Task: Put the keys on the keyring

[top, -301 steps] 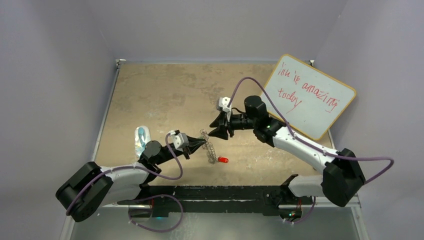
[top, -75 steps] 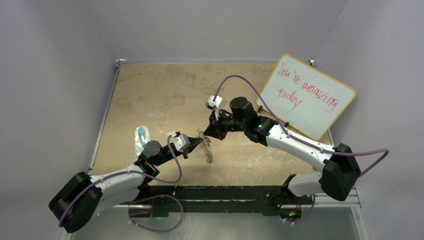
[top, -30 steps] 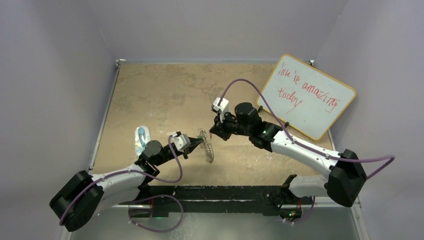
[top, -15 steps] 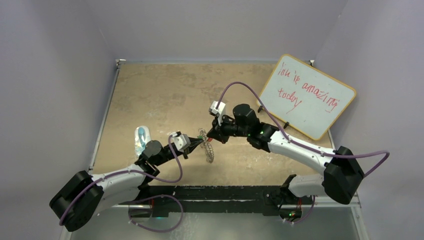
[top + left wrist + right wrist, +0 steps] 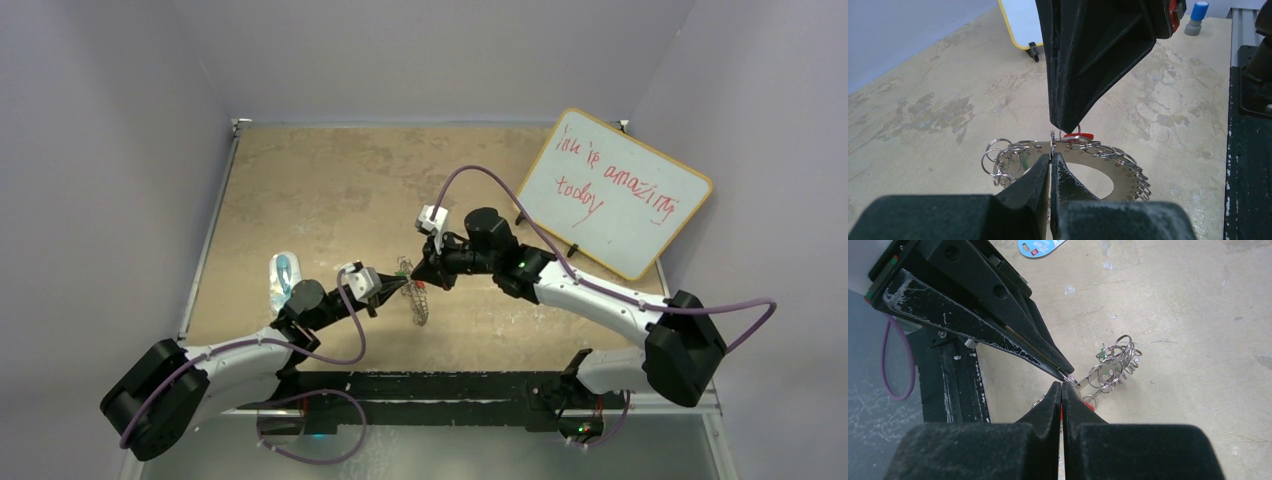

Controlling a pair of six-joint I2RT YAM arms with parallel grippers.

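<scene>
The keyring is a flat silvery ring fringed with small loops, held tilted above the table. My left gripper is shut on one loop at its rim, the pinch plain in the left wrist view. My right gripper is shut on the red-headed key and meets the left tips at the ring's edge. Red shows between and just past the right jaws, by a small loop of the red key. A green speck, the green-headed key, hangs among the keyring's loops.
A whiteboard with red writing leans at the back right. A clear bluish plastic object lies left of my left arm. A blue-capped marker stands far back. The black base rail runs along the near edge.
Ten seconds ago the red key lay on the table; now my right gripper holds it at the ring. Over the last second that gripper edged left toward the left tips. The left arm stayed still.
</scene>
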